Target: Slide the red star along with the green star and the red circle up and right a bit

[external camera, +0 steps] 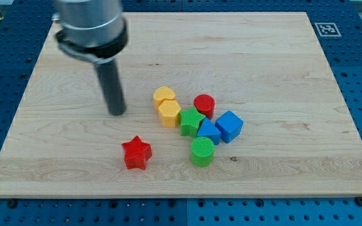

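my tip (117, 113) up-left of red star (136, 152), apart

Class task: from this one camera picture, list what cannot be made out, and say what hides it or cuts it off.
- Arm above the rod: cut off by the view's top edge; only my tip and the collar show.
- Blue block behind the green cylinder: shape unclear, partly covered.
- Green star: crowded by neighbours, outline partly hidden.
- Corner marker: too small to read.
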`<state>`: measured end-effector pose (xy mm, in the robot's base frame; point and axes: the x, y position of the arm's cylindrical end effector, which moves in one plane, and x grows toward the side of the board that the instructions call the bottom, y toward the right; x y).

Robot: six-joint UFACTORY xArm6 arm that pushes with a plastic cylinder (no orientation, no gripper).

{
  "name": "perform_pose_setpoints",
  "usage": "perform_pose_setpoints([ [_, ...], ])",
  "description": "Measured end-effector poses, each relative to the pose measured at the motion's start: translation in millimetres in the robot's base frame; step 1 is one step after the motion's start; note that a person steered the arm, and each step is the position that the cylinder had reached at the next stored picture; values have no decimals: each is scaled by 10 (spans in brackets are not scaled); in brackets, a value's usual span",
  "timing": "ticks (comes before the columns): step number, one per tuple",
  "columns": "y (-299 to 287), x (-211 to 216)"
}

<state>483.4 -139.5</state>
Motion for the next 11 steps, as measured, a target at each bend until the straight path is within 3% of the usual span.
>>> perform_pose_setpoints([
  [1, -571, 247],
  [2, -706, 865],
  [3, -479, 1208],
  [5, 12, 867],
  [8, 803, 1012],
  [11, 1391, 463],
])
